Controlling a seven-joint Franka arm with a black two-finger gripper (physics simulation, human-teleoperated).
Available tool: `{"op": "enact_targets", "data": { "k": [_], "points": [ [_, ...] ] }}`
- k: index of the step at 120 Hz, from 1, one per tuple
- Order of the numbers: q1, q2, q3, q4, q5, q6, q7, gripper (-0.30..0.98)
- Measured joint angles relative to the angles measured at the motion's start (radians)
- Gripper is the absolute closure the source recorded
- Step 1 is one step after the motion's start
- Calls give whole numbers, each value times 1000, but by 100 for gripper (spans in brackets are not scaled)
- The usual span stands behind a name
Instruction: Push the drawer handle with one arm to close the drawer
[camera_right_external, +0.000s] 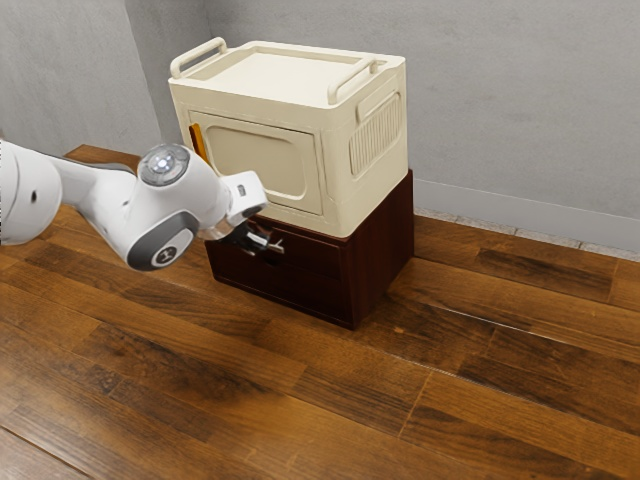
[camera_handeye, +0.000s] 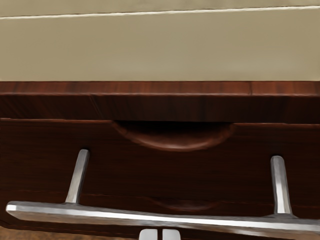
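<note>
Your gripper (camera_right_external: 262, 240) is clenched, its squared tips near the shiny metal bar handle (camera_handeye: 115, 216). You face a dark reddish wooden drawer (camera_handeye: 180, 172) with a crescent-shaped recess (camera_handeye: 175, 142).

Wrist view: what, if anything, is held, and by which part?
Nothing held. The hand has its fingertips together, side by side at the silver metal bar handle, not around it.
</note>
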Motion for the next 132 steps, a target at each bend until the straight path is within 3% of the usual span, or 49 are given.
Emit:
{"op": "enact_targets", "data": {
  "k": [21, 44, 63, 79, 102, 132],
  "points": [
    [-6, -21, 0, -26, 5, -11, -1, 79],
    [-34, -260, 0, -197, 3, -110, -4, 74],
    [-68, -468, -28, -169, -69, -387, -6, 39],
    [-73, -544, -61, -31, -108, -695, -6, 21],
    [-77, -566, -75, 58, -144, -1028, -6, 9],
    [-80, -569, -74, 60, -157, -1191, -6, 3]
  ]
}}
